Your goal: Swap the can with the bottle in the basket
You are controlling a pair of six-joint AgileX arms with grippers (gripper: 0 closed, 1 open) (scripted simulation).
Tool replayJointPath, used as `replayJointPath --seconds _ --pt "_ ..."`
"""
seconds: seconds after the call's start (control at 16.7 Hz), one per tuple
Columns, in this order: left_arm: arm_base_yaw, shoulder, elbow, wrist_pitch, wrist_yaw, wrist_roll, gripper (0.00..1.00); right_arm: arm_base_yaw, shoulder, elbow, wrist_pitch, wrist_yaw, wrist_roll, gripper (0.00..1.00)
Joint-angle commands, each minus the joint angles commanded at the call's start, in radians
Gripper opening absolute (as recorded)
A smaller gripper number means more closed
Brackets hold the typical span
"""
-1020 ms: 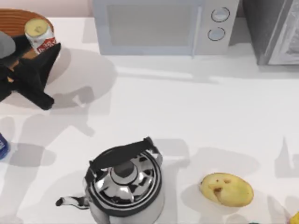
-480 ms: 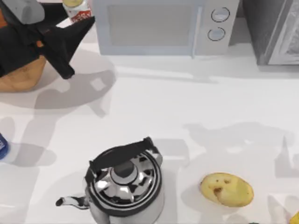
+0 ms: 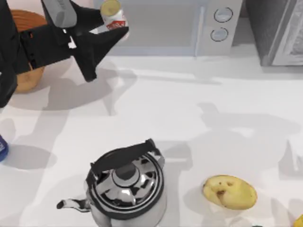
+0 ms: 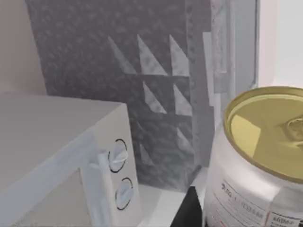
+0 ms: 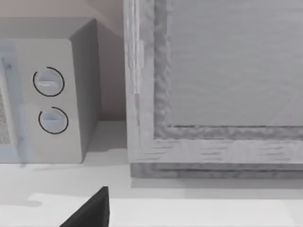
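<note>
1. One arm working: left gripper [image 3: 111, 30] is raised at the back left of the table, in front of the microwave [image 3: 161, 26], clamped on the can [image 3: 112, 14].
2. Can sits upright between the black fingers [image 3: 102, 45], gold top up, red label facing out. In the left wrist view the can [image 4: 258, 161] is right up close, gold lid and white printed side visible, with one black fingertip [image 4: 189, 210] just beside it.
3. Can is clear of the basket [image 3: 26, 52], which sits at the far left of the table, mostly hidden behind the left arm.
4. Bottle [image 3: 2, 147] stands on the table at the left edge, well apart from the basket and nearer the front.
5. Kettle [image 3: 125, 187] sits front centre-left, potato [image 3: 229, 191] front right; neither is touched.
6. Right wrist view looks at the microwave [image 5: 47, 99] knobs and a grey cabinet [image 5: 218, 85]; a dark finger [image 5: 92, 213] pokes in at the edge. Right gripper state: cannot tell.
</note>
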Motion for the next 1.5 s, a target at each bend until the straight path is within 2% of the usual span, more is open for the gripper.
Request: replayJointPath --seconds 0.66,1.5 --pt "-0.046 0.32 0.138 0.226 0.178 -0.017 0.0 0.0 0.0 0.0 0.0 0.0 0.0 1.0" --pt "-0.098 0.707 0.225 0.514 0.31 -0.074 0.0 0.0 0.0 0.0 0.0 0.0 0.0 1.0"
